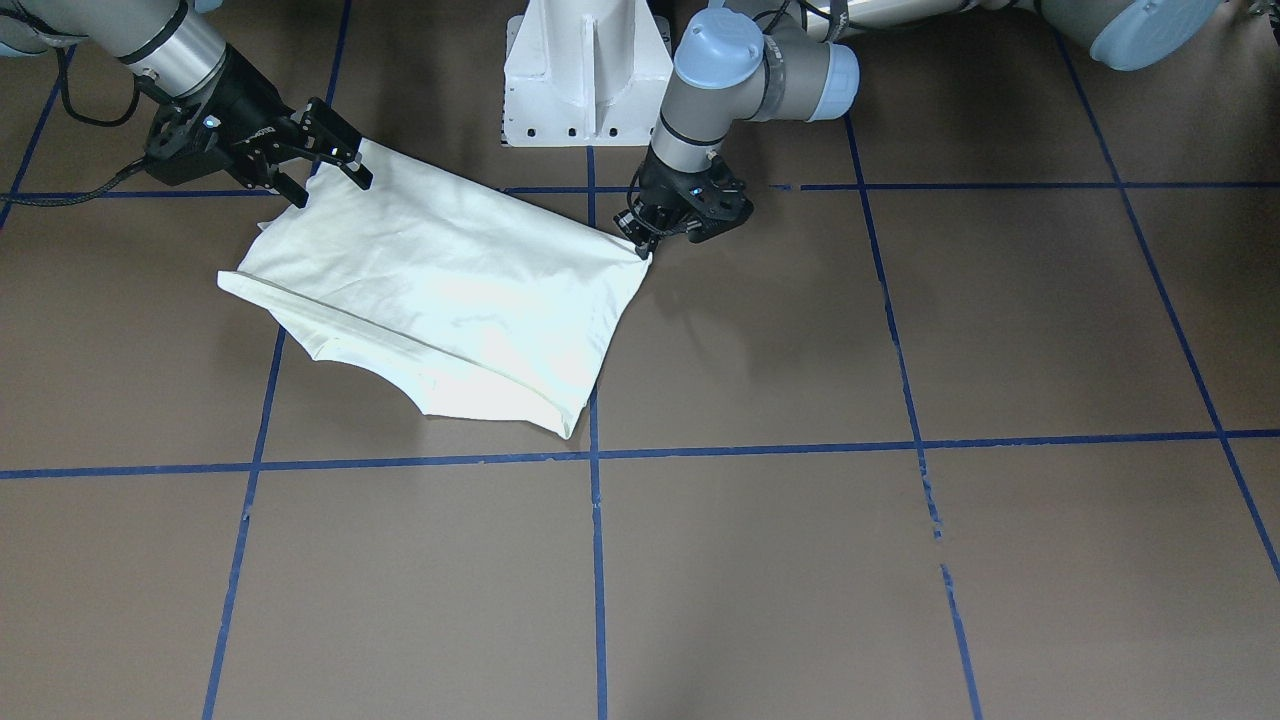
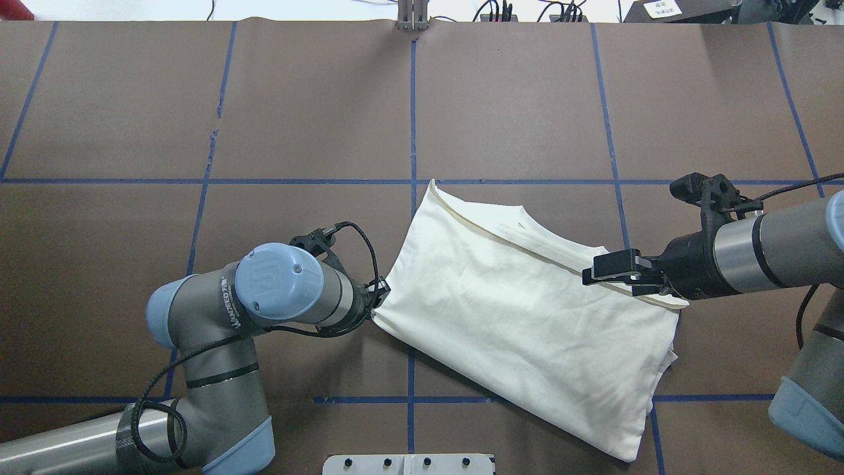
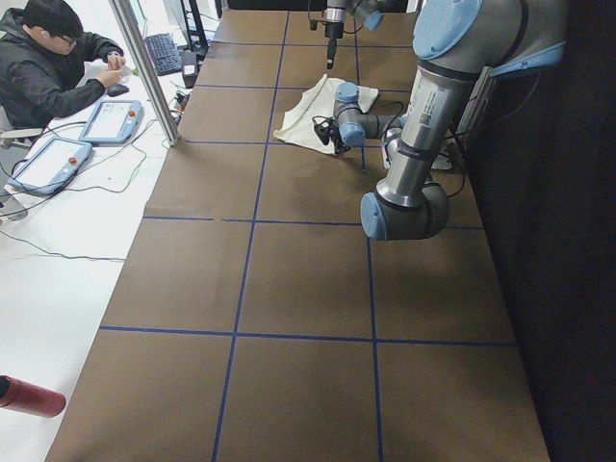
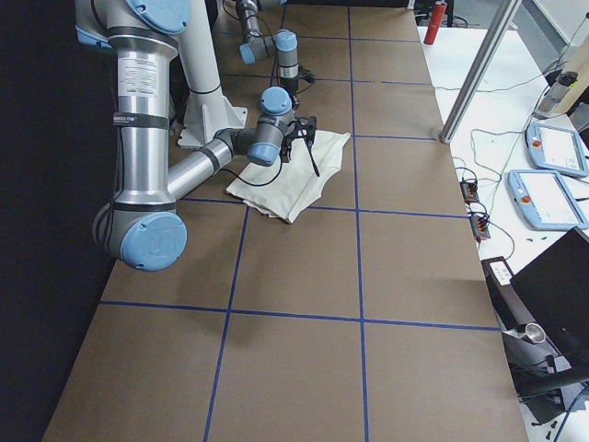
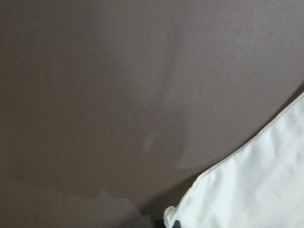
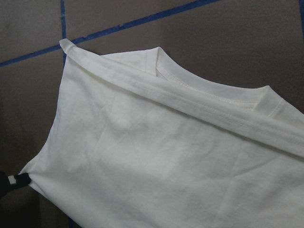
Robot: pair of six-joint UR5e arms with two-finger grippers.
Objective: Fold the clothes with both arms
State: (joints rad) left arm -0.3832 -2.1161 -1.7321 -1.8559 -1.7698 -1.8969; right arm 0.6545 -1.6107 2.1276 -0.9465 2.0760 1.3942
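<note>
The clothes are one cream shirt [image 1: 440, 290] [image 2: 521, 310], lying folded on the brown table with its plain side up and its collar band [image 6: 213, 95] showing. No print is visible. My left gripper [image 1: 645, 243] [image 2: 381, 290] is low at the shirt's pointed corner and shut on it. Creases run out from that pinched corner [image 6: 33, 176], and the left wrist view shows the same corner [image 5: 190, 209]. My right gripper [image 1: 335, 192] [image 2: 593, 277] hangs open well above the opposite edge of the shirt, with nothing between its fingers.
The white pedestal base [image 1: 588, 75] stands at the robot's side of the table, close behind the shirt. Blue tape lines [image 1: 596, 560] grid the brown surface. A person [image 3: 53, 67] sits at a side desk with tablets. A metal post [image 3: 144, 67] stands at the table's edge.
</note>
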